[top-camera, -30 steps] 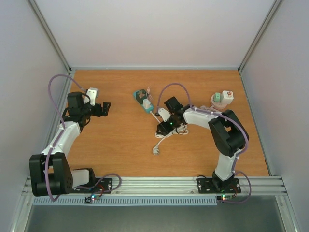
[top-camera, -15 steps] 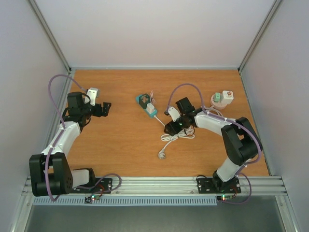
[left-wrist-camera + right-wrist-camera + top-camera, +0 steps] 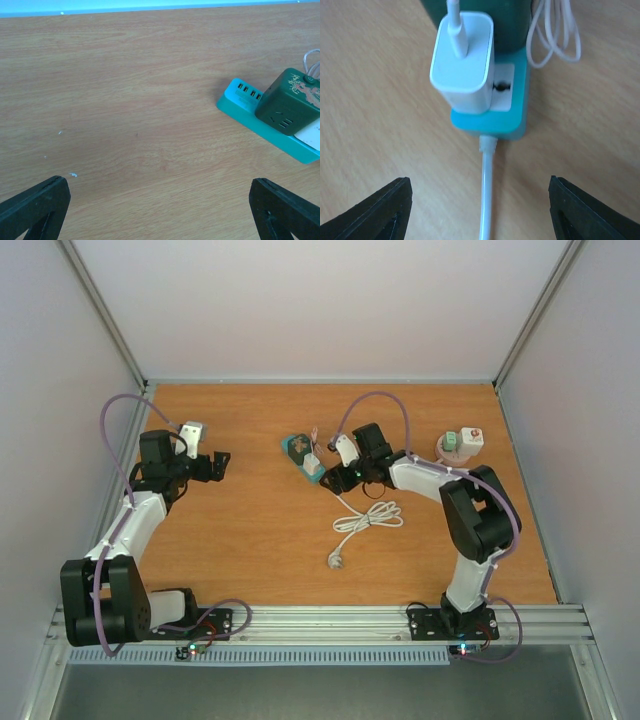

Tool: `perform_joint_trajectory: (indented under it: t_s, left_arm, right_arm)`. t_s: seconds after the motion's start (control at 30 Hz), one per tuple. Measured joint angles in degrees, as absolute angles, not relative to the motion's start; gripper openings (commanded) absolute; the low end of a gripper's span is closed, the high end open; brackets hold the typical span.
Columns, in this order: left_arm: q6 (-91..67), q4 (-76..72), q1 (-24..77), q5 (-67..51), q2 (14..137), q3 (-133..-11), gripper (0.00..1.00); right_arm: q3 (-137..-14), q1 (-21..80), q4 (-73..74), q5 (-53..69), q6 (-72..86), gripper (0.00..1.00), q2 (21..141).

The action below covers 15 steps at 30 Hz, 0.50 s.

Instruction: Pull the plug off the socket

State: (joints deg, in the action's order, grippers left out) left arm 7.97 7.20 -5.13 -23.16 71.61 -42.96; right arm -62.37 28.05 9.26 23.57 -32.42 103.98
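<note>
The right gripper [image 3: 479, 212] hung low over the wooden table [image 3: 250, 530], its two black fingers [image 3: 375, 212] spread wide and nothing between them. Dead ahead at its 12 o'clock sat the white plug [image 3: 462, 55], pushed into the white socket [image 3: 502, 87] on the teal strip [image 3: 490, 122]. Not pulled yet! The strip's lead [image 3: 487, 170] ran straight back toward 6 o'clock, between the open fingers, touching neither.

From above, that strip lay just past the table's middle, toward 12 o'clock, with the right gripper just beside its near end, at 4 o'clock from it. The lead's slack lay in loose loops [image 3: 368, 521] further toward 5 o'clock.

Over at the table's 9 o'clock side, the left gripper [image 3: 218, 464] was well apart from the action, fingers fully spread and empty. In its own view the strip showed at 2 o'clock, a dark green cube adapter [image 3: 292, 100] standing on it.
</note>
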Motion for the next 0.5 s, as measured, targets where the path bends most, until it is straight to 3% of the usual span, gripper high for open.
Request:
perform_joint_trajectory:
  t_s: [0.5]
  left_arm:
    - [7.99, 7.16, -5.13, -23.14, 71.61, -42.96, 1.0]
  right_arm:
    - [-67.77, 32.14, 3.73, 19.88, -32.08, 0.7, 112.81]
